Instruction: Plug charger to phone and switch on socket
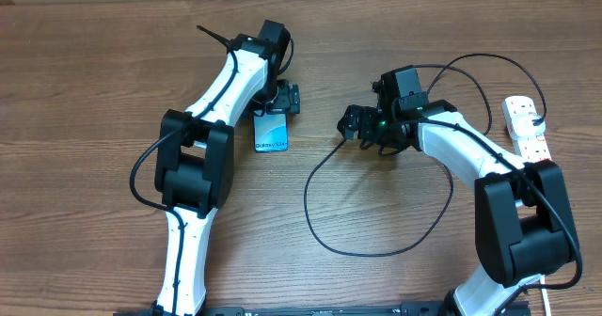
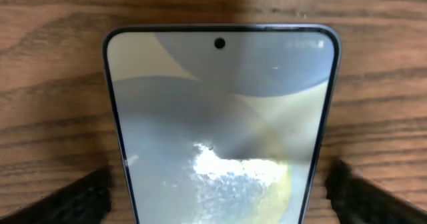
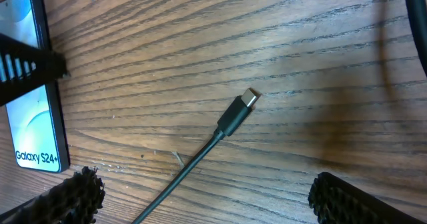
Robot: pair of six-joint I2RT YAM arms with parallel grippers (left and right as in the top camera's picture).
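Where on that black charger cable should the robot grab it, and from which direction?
By the black connector body, just behind its metal tip, from above, pinching across its narrow sides. It lies flat on the table, and the tip must stay free for the phone.

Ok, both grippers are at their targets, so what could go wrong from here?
1. The connector tip lies flat on the table inside the open right gripper; a pinch may skid or twist it.
2. The left gripper straddles the phone without clamping it, so the phone could slide during insertion.
3. The charger loops beside the right arm and could snag.
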